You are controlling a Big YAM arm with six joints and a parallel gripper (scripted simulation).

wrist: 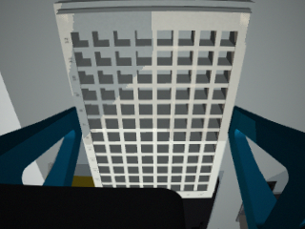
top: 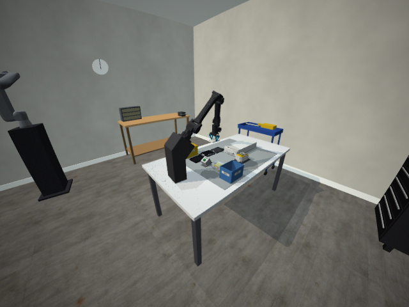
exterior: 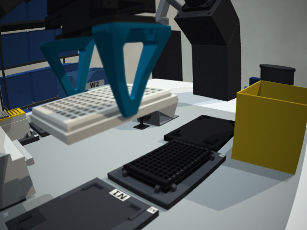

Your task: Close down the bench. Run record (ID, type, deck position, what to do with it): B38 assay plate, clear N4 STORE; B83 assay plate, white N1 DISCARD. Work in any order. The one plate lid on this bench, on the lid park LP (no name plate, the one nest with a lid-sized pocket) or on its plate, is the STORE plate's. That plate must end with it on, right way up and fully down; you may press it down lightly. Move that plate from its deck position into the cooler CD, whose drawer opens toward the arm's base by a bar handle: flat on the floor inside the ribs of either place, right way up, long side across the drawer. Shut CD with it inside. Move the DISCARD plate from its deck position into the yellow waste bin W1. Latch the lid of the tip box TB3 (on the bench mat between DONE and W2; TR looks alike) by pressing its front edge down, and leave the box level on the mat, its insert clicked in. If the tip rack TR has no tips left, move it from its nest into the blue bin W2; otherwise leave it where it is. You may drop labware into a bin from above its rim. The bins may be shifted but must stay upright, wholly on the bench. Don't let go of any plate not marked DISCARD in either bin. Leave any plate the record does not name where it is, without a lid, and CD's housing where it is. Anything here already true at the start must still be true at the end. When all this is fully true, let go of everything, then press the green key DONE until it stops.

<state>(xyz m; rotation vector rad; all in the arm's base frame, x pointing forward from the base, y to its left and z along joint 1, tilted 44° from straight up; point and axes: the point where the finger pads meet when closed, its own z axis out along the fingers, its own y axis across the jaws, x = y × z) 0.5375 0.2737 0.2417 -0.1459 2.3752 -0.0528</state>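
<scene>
My gripper (exterior: pixel 99 104) (wrist: pixel 154 115) (top: pixel 213 137) is shut on the white assay plate (exterior: pixel 81 109) (wrist: pixel 149 102) across its short width. It holds the plate level in the air above the bench mat. The empty nest N1 (exterior: pixel 81 210) lies below at the front. The yellow waste bin W1 (exterior: pixel 267 128) (top: pixel 193 150) stands to the right in the exterior view, apart from the plate. A black plate (exterior: pixel 168 163) sits in the nest beside N1. The blue bin W2 (top: pixel 231 171) stands behind the held plate.
An empty black nest (exterior: pixel 200 132) lies behind the black plate. A grey slanted block with a key (exterior: pixel 158 117) sits behind the held plate. A tip box with yellow insert (exterior: pixel 13 119) (top: pixel 241 156) is at the left. The cooler (top: pixel 239 147) stands at the mat's back.
</scene>
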